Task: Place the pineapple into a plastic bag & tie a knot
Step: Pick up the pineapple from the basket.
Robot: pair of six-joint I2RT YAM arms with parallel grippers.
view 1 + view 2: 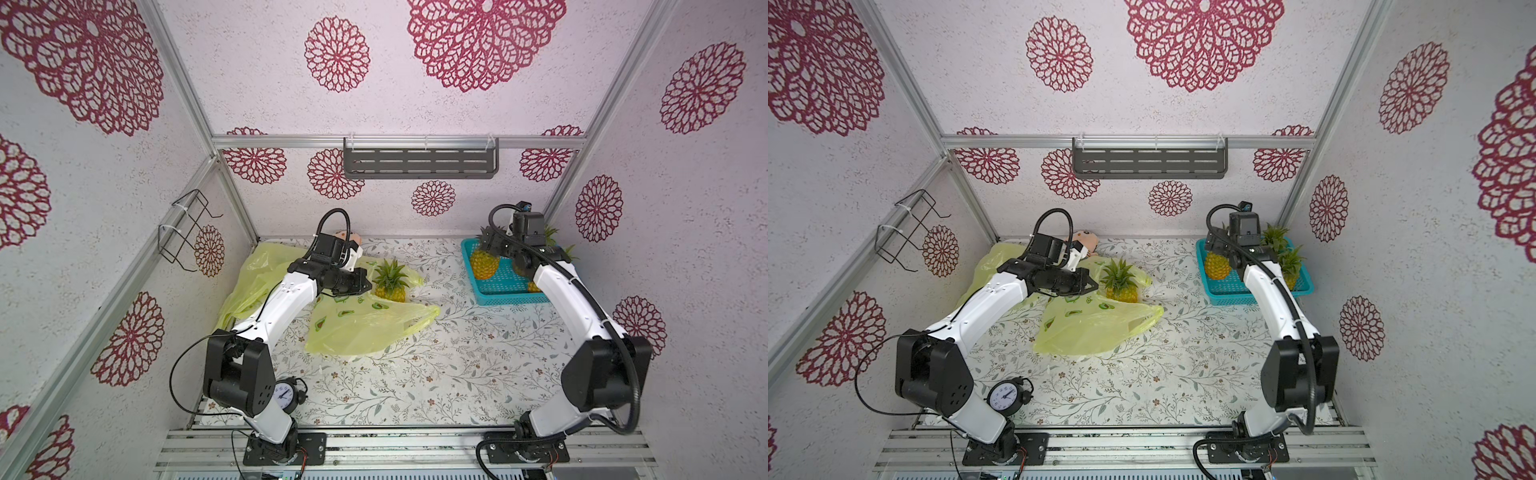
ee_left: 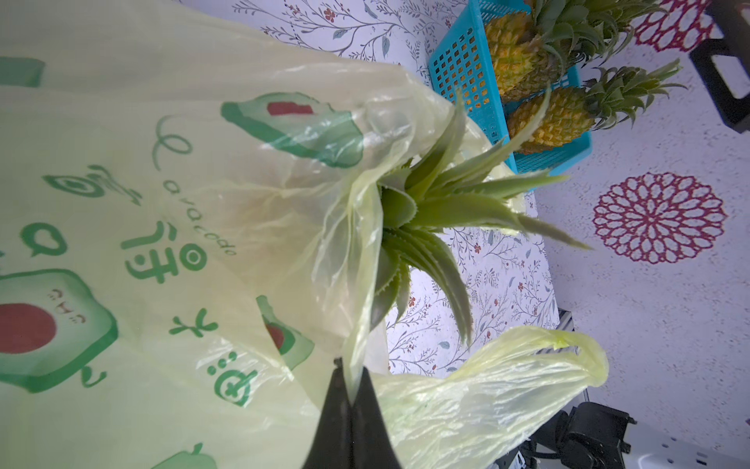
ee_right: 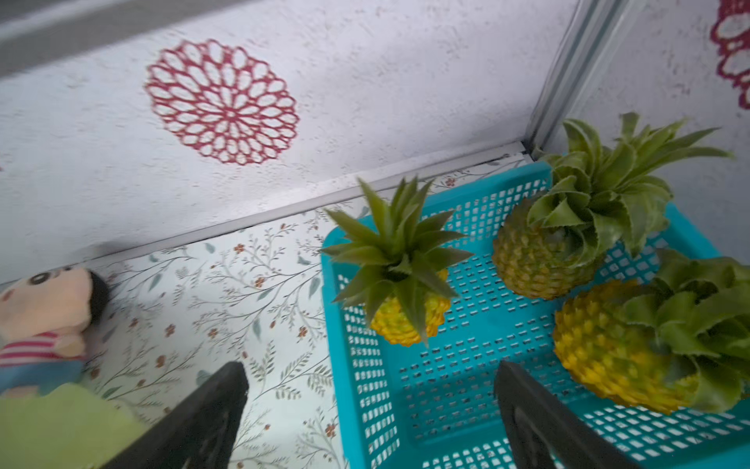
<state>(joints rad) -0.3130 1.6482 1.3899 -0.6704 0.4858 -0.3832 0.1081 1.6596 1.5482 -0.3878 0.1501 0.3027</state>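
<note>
**Pineapple at the bag's mouth, left jaws pinching the film**

The pineapple (image 1: 390, 286) stands upright on the table (image 1: 415, 395), toward the far left, beside the tip of the left arm. The yellow plastic bag (image 1: 365, 328), printed with green avocados, spreads flat from the fruit toward the near side, one handle loop pointing right. In the left wrist view the film is gathered around the base of the crown (image 2: 430, 211) and lies over the fruit's body – the leaves poke out free. Whether the fruit sits wholly inside cannot be told.

The left jaws are pressed together on a thin fold of the bag's edge, just beside the crown.

The right jaws stand wide apart and hold nothing. They hang over the near-left corner of the blue basket (image 3: 337, 284) at the far right of the table, where three more pineapples sit – one upright (image 3: 401, 284), two leaning (image 3: 544, 260).

A second yellow bag (image 1: 257, 270) lies crumpled at the far left, with a plush doll (image 3: 44, 308) against the back wall near it. A small alarm clock (image 1: 284, 392) stands by the left arm's base.
</note>
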